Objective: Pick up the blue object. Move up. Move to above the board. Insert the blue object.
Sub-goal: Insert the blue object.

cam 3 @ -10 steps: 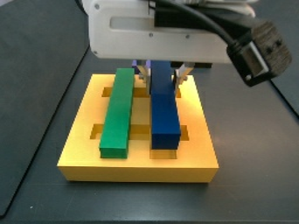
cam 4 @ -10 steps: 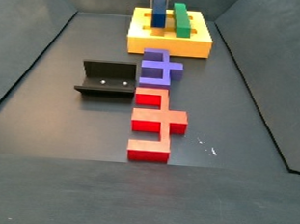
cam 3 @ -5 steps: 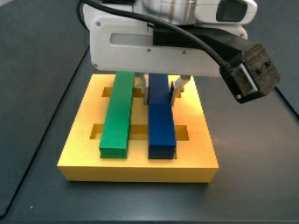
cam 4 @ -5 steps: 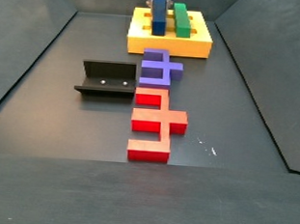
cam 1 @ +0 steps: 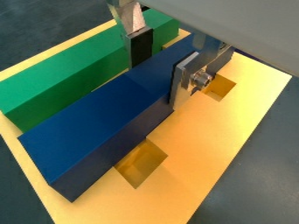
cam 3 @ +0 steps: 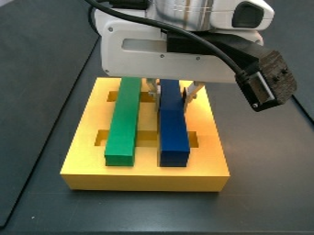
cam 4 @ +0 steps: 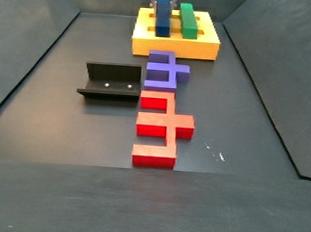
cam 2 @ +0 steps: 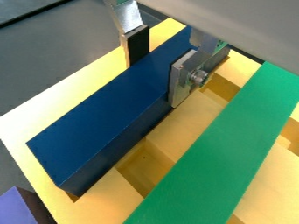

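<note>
Task progress: the blue object [cam 3: 173,134] is seen lying lengthwise on the board [cam 3: 147,174], parallel to the green bar [cam 3: 124,119] and just to its right in a side view; it appears to rest on top of its groove, not yet in it, so pick-up, lift and transfer are judged done and the insertion is judged not yet made.
What is left: lining up the blue object and lowering it into its groove, then its release and withdrawal of the gripper, as far as can be judged.
Blue object: in both wrist views it is shown as a long dark-blue bar [cam 1: 105,131] resting on the yellow board [cam 1: 222,166], with a rectangular cut-out open beside its lower edge.
Gripper: the gripper [cam 1: 158,54] is placed over the far end of the blue object, above the far part of the board; in a side view it [cam 3: 171,90] is partly hidden by the white wrist housing.
Jaws: one silver finger [cam 2: 184,77] is seen flat against one side face of the blue object [cam 2: 111,122], the other finger [cam 2: 131,35] against the opposite side; the jaws are set only as wide as the bar and are judged to be clamped on it.
Green bar: seated in the neighbouring groove [cam 2: 222,144], just beside the blue object, not touched by the fingers.
Rest of the scene: in a side view the purple block [cam 4: 163,68], the red pieces [cam 4: 159,123] and the fixture [cam 4: 114,81] are laid on the dark floor, nearer than the board [cam 4: 177,44] and well apart from the gripper.
</note>
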